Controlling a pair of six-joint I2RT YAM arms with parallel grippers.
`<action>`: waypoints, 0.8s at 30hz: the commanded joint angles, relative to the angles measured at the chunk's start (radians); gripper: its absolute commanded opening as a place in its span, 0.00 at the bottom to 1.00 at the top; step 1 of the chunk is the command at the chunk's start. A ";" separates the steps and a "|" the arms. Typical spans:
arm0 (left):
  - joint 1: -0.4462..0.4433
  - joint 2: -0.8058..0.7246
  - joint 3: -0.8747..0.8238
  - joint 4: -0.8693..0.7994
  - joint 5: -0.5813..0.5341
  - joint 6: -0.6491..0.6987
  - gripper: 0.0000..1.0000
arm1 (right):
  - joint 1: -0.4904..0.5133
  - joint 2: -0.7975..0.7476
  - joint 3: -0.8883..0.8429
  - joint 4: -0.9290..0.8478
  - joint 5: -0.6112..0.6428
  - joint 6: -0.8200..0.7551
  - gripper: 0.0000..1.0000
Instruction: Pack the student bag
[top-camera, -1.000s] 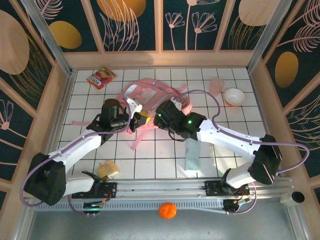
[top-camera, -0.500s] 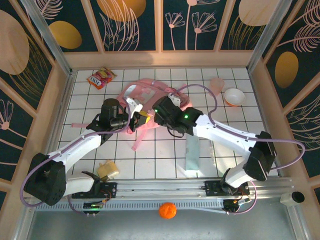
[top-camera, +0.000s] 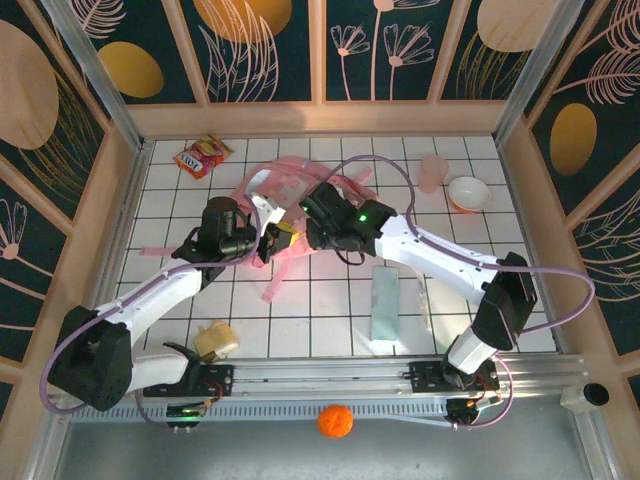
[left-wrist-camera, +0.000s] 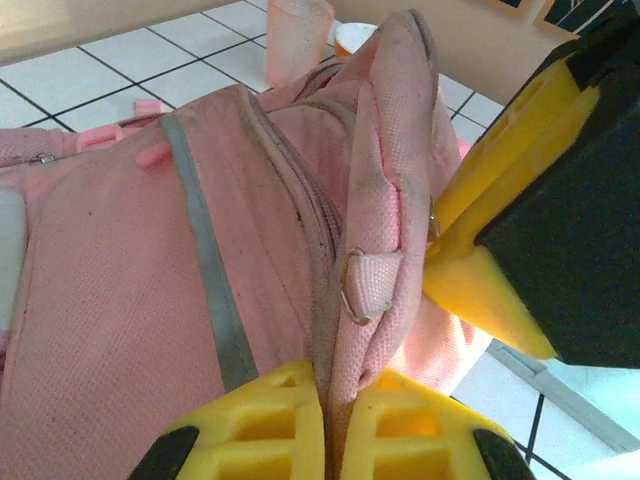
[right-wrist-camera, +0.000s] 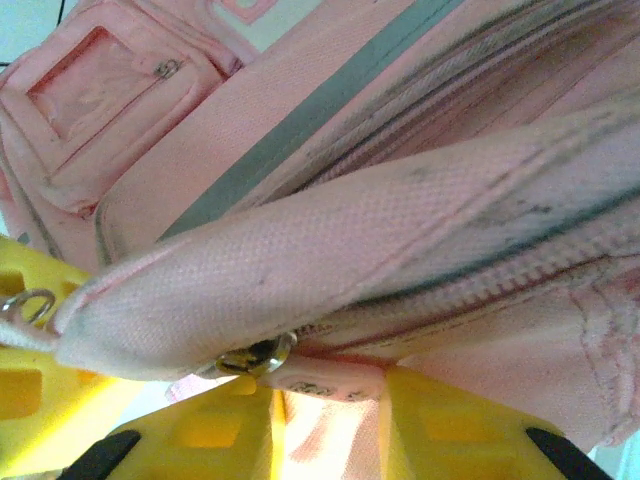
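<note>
1. The student bag (top-camera: 292, 183) lies bunched on the white tiled table (top-camera: 320, 320), towards the far middle, with both arms meeting at its near edge.
2. The left end effector (top-camera: 272, 240) is clamped on a fold of the bag's pink fabric. In the left wrist view its yellow fingers (left-wrist-camera: 270, 420) press together with the cloth squeezed between them, just below a small metal ring on a fabric tab.
3. The right end effector (top-camera: 312, 215) is still part open around the bag's fabric. In the right wrist view, pink material passes between its fingers (right-wrist-camera: 440, 420) beside a metal zip pull (right-wrist-camera: 255, 357).
4. The two end effectors are very close together (the right one's yellow and black finger sits just beside the pinched fold in the left wrist view).
5. A grey band runs across the bag's front panel (left-wrist-camera: 205, 260).
6. A red snack packet (top-camera: 202, 156) lies at the far left of the table, well apart from the bag.
7. A translucent pink cup (top-camera: 433, 172) and a white bowl (top-camera: 468, 192) stand at the far right.
8. A pale flat rectangular item (top-camera: 385, 305) lies near the right arm.
</note>
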 joint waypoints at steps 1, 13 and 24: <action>-0.005 -0.005 0.036 0.011 0.059 -0.043 0.00 | -0.002 0.004 0.059 0.063 -0.097 -0.064 0.27; -0.004 -0.010 0.036 0.017 0.059 -0.046 0.00 | -0.008 0.028 0.092 0.022 -0.002 -0.046 0.35; -0.005 -0.010 0.040 0.026 0.053 -0.058 0.00 | 0.005 0.065 0.075 -0.047 0.042 0.010 0.37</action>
